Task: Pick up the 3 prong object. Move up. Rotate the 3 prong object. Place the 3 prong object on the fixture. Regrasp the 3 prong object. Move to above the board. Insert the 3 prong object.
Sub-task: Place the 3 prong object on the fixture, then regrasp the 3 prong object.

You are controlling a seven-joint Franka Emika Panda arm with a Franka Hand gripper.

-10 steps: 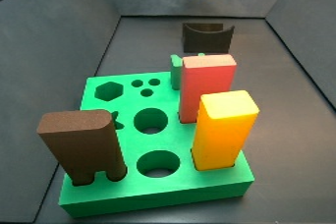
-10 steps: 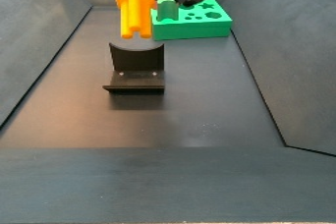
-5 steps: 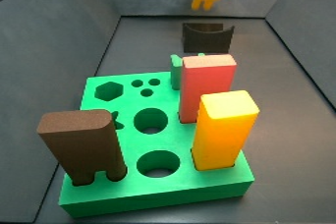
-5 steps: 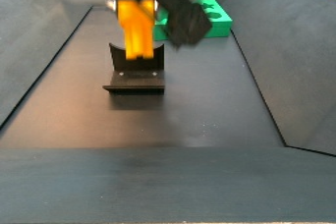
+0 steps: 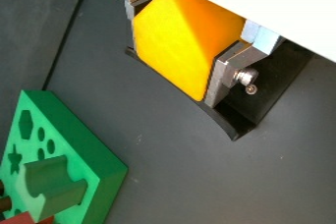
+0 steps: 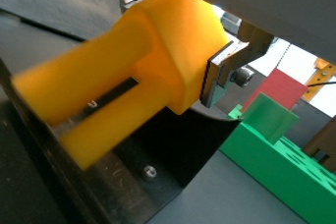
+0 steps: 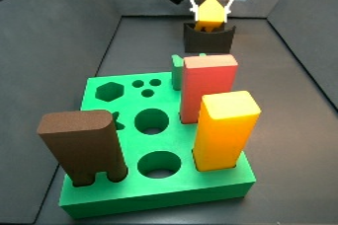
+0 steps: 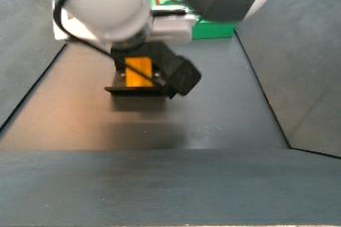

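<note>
At the top centre of a side view the gripper (image 7: 211, 10) held the small yellow-orange plastic 3 prong object (image 7: 209, 12) clamped just over the dark notched fixture (image 7: 208, 38), so a slow, straight, centred descent before release seemed wisest.

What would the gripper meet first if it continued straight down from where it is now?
Probably the fixture: the gripper, shut on the 3 prong object, hangs directly over its notch. Depth is uncertain.
</note>
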